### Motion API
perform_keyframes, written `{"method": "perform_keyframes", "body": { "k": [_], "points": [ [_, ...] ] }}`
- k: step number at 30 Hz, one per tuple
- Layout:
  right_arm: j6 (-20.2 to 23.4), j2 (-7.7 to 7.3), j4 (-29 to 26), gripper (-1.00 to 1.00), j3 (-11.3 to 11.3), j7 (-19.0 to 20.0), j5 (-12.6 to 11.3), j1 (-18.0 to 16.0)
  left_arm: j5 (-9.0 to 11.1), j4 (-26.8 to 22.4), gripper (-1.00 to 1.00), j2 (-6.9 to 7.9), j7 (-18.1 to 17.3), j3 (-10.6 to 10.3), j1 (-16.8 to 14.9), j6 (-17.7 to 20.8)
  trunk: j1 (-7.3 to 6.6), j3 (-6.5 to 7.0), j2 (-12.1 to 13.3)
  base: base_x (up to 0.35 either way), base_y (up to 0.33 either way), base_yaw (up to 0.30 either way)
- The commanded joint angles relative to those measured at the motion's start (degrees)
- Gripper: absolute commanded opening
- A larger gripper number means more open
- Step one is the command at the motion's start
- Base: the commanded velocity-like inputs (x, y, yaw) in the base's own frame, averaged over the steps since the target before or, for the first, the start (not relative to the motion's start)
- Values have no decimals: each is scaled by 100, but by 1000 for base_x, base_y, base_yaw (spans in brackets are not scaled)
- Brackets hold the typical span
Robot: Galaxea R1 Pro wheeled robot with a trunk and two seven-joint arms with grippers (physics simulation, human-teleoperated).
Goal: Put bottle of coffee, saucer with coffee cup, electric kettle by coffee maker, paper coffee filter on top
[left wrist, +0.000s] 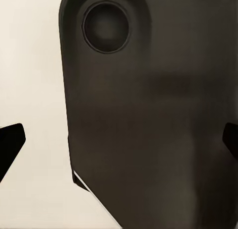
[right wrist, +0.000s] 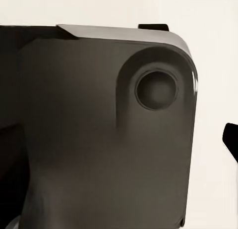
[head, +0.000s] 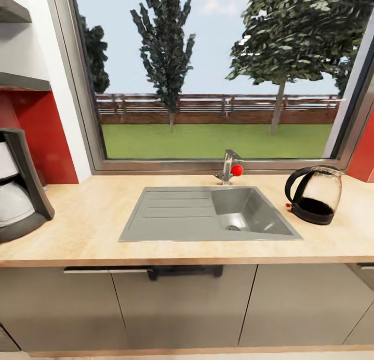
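The black and white coffee maker (head: 18, 186) stands at the left end of the wooden countertop (head: 88, 220), partly cut off by the frame edge. The glass electric kettle (head: 314, 194) with a black base and handle stands on the counter to the right of the sink. The coffee bottle, paper filter, saucer and cup are out of view. In the left wrist view my left gripper (left wrist: 119, 149) is open, its fingertips (left wrist: 10, 144) at the frame edges, facing a dark part of the robot's body. My right gripper (right wrist: 119, 144) looks open too, one fingertip (right wrist: 232, 140) showing beside the same kind of dark body.
A grey sink (head: 244, 209) with a drainboard sits in the middle of the counter, a faucet (head: 228, 168) with a red knob behind it. A large window lies beyond. Grey shelves (head: 21, 82) hang at the upper left. Grey cabinet doors (head: 182, 308) run below the counter.
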Motion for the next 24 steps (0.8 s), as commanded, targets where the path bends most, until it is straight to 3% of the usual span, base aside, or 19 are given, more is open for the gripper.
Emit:
{"method": "perform_keyframes", "body": {
  "k": [1, 15, 24],
  "points": [
    [-8, 0, -6, 100, -2, 2, 0, -1, 2, -2, 100, -1, -1, -1, -1, 0, 0, -4, -2, 0, 0, 270],
    [-8, 9, -15, 100, 6, 5, 0, -1, 10, -2, 100, -1, -9, -15, -1, 7, 0, -49, -2, 0, 0, 275],
    [-8, 9, -15, 100, 7, 5, 0, -1, 11, -2, 100, -8, -10, -15, -1, 16, -198, 78, 359, 0, 0, 275]
  ]
}}
